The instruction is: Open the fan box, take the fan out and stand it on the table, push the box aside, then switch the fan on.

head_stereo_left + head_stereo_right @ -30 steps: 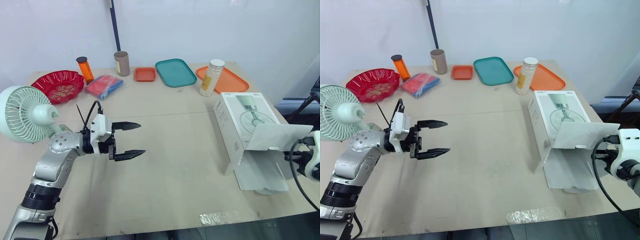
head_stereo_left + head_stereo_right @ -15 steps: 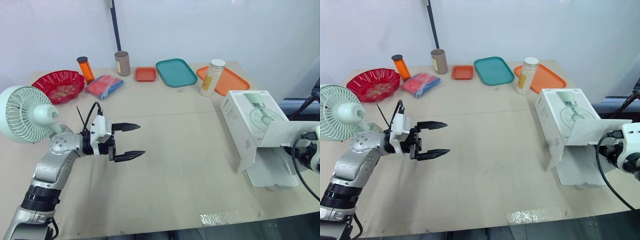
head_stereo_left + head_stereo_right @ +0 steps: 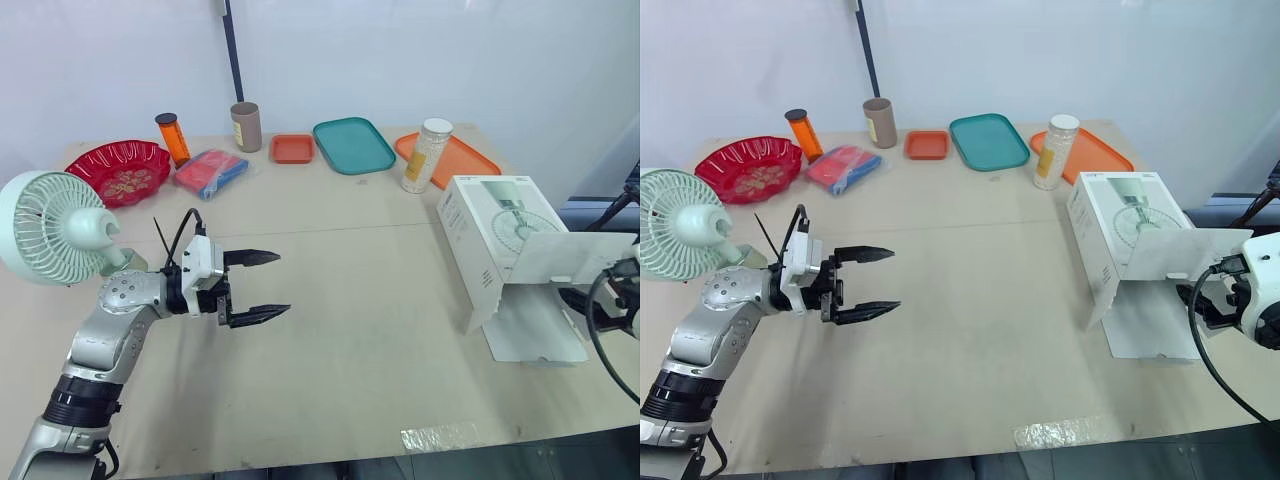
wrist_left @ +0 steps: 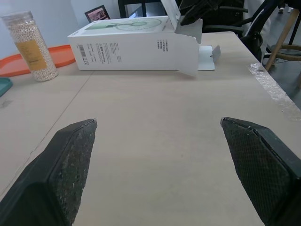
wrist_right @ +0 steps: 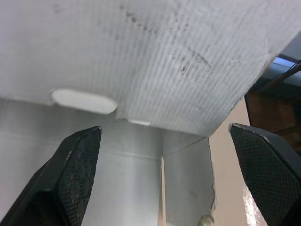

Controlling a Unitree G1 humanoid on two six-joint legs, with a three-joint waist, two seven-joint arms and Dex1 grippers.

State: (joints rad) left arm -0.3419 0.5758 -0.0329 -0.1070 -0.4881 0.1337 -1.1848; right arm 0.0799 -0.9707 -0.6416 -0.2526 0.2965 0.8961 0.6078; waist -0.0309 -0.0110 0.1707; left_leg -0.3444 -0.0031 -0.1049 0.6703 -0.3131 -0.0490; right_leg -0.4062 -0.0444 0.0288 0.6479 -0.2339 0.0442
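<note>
White fan box (image 3: 478,248), fan drawing (image 3: 524,223) on top, barcode (image 4: 87,47) on side

Print on the fan box (image 4: 136,49) cannot be read

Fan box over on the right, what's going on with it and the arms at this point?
The fan is already out, standing on the table at the robot's left. The left end effector hovers open over the table near it, holding nothing. The fan box lies near the table's right edge, flaps open, with the right end effector open at its open end, gripping nothing.
</note>
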